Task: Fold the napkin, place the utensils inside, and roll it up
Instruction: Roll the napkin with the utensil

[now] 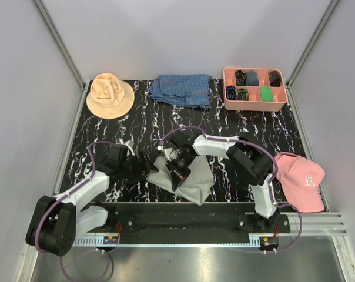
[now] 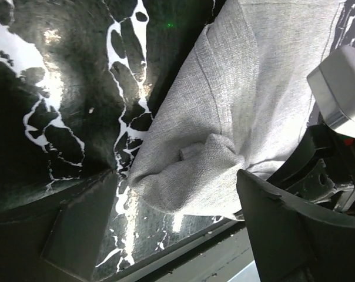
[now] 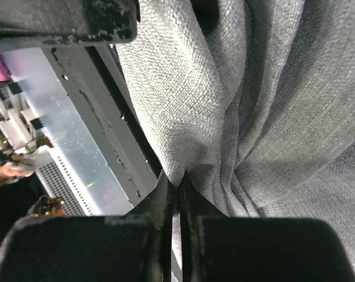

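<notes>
One bunched light-grey cloth napkin (image 1: 195,179) lies at the middle of the near edge of the black, white-veined marble counter (image 1: 136,126), with both hands at it.

The right hand (image 3: 177,187) is clenched on a fold of the napkin. The left hand (image 2: 174,202) is released, its fingers spread on either side of the napkin's left end. Bare counter separates the napkin from the far edge. There, one peach bucket hat (image 1: 110,94) sits at the left corner, one blue checked cloth (image 1: 182,89) at the middle, and one pink compartment tray (image 1: 254,107) at the right corner. One pink cap (image 1: 301,182) is at the right edge, making two hats.
</notes>
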